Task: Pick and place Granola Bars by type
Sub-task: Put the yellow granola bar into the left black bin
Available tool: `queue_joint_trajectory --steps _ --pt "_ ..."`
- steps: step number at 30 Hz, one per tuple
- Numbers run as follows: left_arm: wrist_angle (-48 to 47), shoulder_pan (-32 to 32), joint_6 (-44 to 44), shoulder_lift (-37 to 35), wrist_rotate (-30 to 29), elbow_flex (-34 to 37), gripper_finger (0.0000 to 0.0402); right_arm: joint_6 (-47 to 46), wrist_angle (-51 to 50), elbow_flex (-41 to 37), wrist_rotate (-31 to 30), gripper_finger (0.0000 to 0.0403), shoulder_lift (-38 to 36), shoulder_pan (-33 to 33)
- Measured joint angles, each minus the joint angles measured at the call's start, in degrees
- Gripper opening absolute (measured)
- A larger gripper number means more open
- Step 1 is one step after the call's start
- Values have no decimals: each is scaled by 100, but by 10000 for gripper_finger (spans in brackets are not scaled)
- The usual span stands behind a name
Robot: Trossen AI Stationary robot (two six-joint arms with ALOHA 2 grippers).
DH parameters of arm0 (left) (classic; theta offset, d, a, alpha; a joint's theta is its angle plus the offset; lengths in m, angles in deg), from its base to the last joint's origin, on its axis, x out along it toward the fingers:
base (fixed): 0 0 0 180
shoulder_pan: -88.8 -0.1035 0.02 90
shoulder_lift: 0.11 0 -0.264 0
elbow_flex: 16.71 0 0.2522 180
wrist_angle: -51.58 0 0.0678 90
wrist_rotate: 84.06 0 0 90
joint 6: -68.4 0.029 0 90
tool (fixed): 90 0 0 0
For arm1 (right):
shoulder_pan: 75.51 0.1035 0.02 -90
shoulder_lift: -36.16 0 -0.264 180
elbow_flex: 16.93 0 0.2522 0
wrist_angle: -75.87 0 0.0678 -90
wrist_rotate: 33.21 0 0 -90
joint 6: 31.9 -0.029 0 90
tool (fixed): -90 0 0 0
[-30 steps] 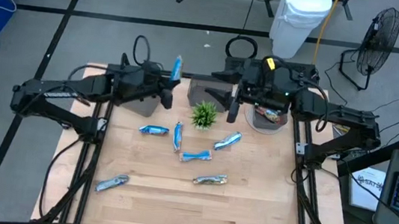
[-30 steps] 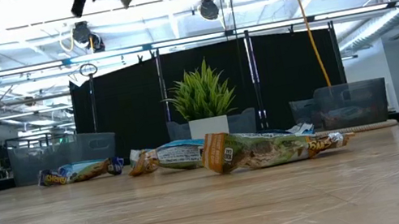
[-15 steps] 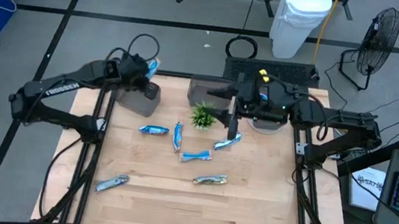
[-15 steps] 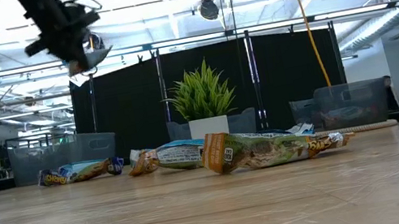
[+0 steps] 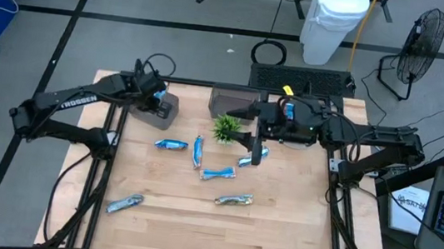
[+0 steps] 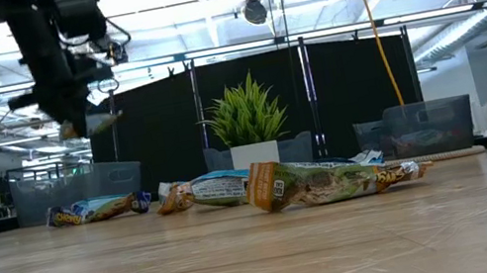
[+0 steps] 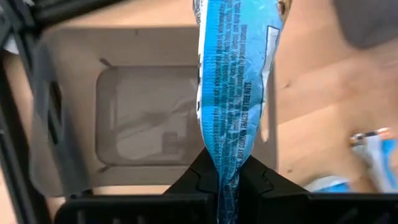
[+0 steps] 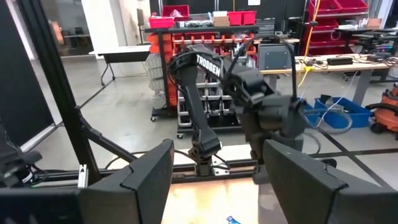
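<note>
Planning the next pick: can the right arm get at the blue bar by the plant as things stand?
Probably yes. The right end effector is open and is high above the table, with nothing lying over that blue bar. The plant stands close beside it, so the approach is tight on that side.
</note>
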State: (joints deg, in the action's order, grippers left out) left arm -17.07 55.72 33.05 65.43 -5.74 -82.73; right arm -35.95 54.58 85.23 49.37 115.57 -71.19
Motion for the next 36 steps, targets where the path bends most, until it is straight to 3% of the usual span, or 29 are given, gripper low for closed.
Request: queue_joint_trajectory --steps 12,22,36 --pt "1170 -193 -226 2 403 1116 20 -81 -30 -2 9 238 0 -3" --pt "1513 -837 345 502 715 1143 20 -82 -46 -2 13 238 0 -3" --pt "1780 -841 520 1175 869 1142 20 -83 -48 -2 0 238 0 -3"
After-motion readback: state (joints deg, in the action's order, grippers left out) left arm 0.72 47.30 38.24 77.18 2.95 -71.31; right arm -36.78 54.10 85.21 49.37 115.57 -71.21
